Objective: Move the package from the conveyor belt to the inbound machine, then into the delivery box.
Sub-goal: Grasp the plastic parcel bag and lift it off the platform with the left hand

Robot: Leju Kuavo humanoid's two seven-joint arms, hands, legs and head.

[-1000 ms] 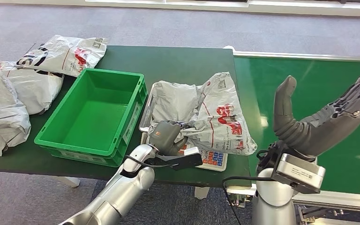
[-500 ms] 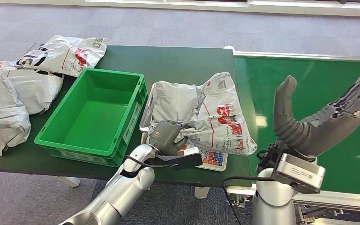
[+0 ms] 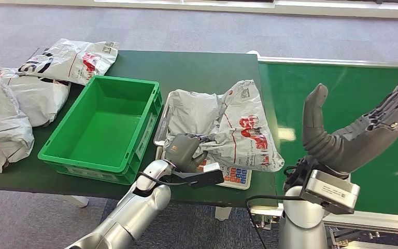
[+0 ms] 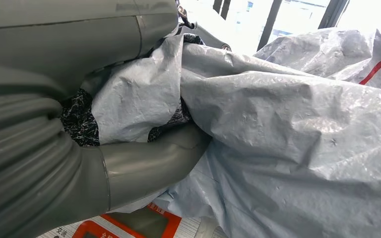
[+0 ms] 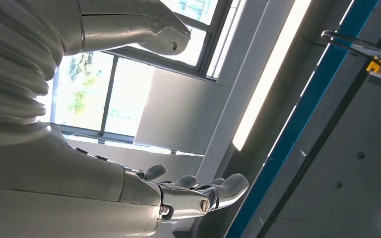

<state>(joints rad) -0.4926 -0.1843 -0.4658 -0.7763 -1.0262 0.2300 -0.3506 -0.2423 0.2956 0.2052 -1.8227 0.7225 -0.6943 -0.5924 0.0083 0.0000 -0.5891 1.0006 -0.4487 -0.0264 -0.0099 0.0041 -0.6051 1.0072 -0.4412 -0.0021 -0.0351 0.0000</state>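
1. Gripping a fold of the grey package [image 3: 223,129], the left hand [image 3: 184,150] sat at the near edge of the inbound machine [image 3: 236,176]; in the left wrist view the thumb [image 4: 149,163] and the darker fingers [image 4: 79,119] pinched a flap of the package [image 4: 287,144] between them.
2. That package lay crumpled across the machine's metal tray, its red-printed side hanging over the coloured keypad at the front.
3. Just left of the machine stood the green delivery box [image 3: 103,127], upright on the dark green table [image 3: 197,67], with nothing seen inside it.
4. Three other grey parcels [image 3: 15,98] were heaped at the table's far left, well apart from the machine.
5. To the right, the right hand [image 3: 357,129] was raised above the green conveyor belt [image 3: 342,83], palm turned up, thumb upright and fingers spread wide, holding nothing.
6. From the right wrist camera, the right hand [image 5: 104,183] was seen against ceiling, windows and a strip light, its fingers [image 5: 228,186] stretched out and apart from the thumb [image 5: 144,29].
7. The part of the belt in sight near the right hand carried no parcel.
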